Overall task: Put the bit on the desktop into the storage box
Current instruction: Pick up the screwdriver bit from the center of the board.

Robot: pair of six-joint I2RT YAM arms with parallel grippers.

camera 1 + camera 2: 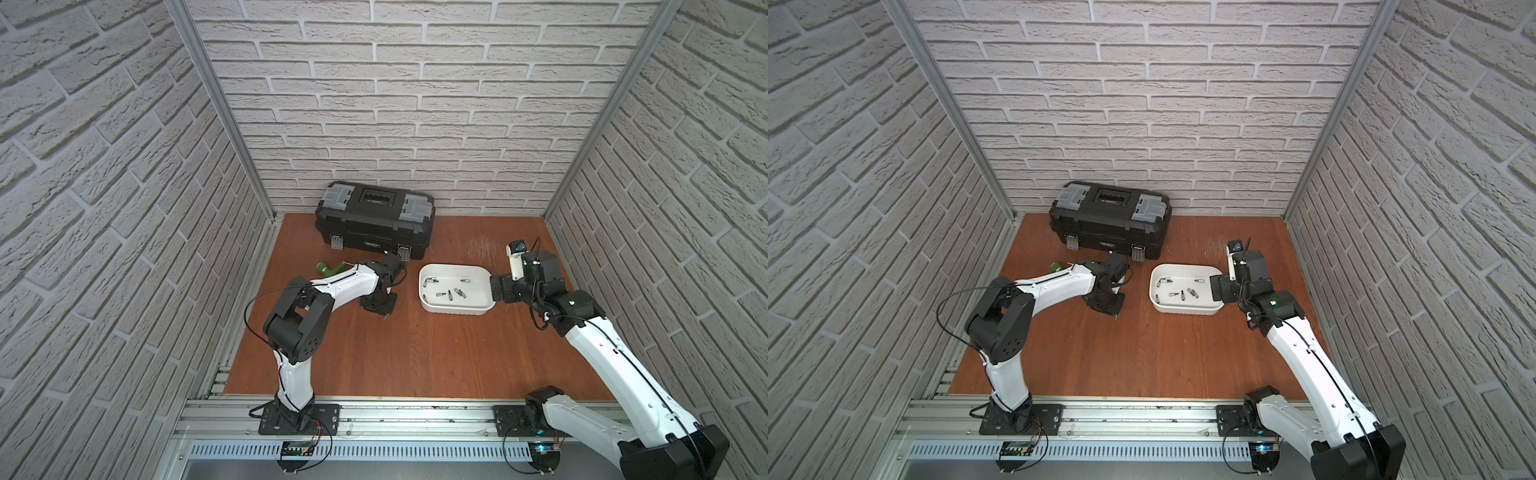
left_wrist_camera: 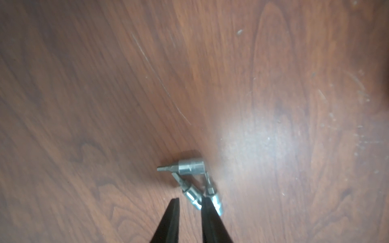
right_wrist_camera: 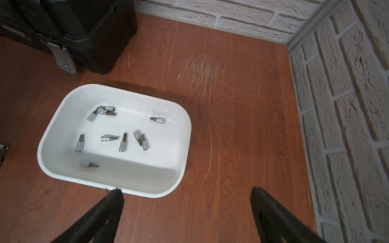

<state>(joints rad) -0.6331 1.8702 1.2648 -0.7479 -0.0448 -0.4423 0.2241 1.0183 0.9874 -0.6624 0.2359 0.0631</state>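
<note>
Under my left gripper (image 2: 190, 202), three short silver socket-ended bits (image 2: 190, 169) lie touching in a rough triangle on the flat reddish-brown wood-grain desktop (image 2: 84, 105). Jaws are a narrow slit apart with wood showing between them, and nothing is clamped. One black finger (image 2: 210, 221) covers part of a bit's socket end. Both top views hide this gripper's tips.

My right gripper (image 3: 187, 197) gapes wide and empty. One fingertip sits over the near rim of the shallow white plastic storage box with rounded corners (image 3: 189, 130), where about ten more bits lie loose inside.

Black plastic toolbox with grey lid compartments (image 1: 374, 224) stands against the brick back wall (image 1: 415, 124). Its front label plate (image 1: 372, 245) is too small to read. Green object (image 1: 328, 269) is half hidden behind my left arm (image 1: 345, 286), can't identify it. Metal piece (image 3: 3, 148) is cut off at the right wrist view's edge.
</note>
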